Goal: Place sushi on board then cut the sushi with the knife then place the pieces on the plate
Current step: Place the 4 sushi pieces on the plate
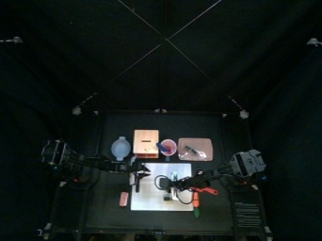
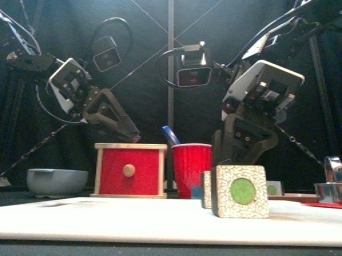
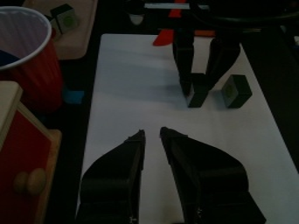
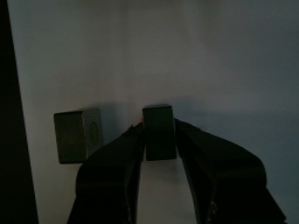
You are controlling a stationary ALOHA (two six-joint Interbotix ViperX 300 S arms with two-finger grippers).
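Note:
The white cutting board (image 1: 164, 179) lies in the middle of the table. Two dark green sushi pieces stand on it. My right gripper (image 4: 158, 144) is shut on one sushi piece (image 4: 158, 131), its jaws pressed against both sides. The other sushi piece (image 4: 76, 136) stands free just beside it, and in the front view this piece (image 2: 241, 192) shows its pale face with a green centre. My left gripper (image 3: 152, 144) hovers over the board's left part, shut and holding nothing. A red knife (image 3: 176, 35) lies beyond the right gripper (image 3: 201, 83).
Along the back stand the blue-grey bowl (image 2: 56, 180), the wooden box with red drawer (image 2: 130, 170), the red cup (image 2: 191, 168) holding a blue knife (image 2: 170, 133), and the pink tray (image 1: 195, 148). A small red thing (image 1: 122, 198) lies left of the board.

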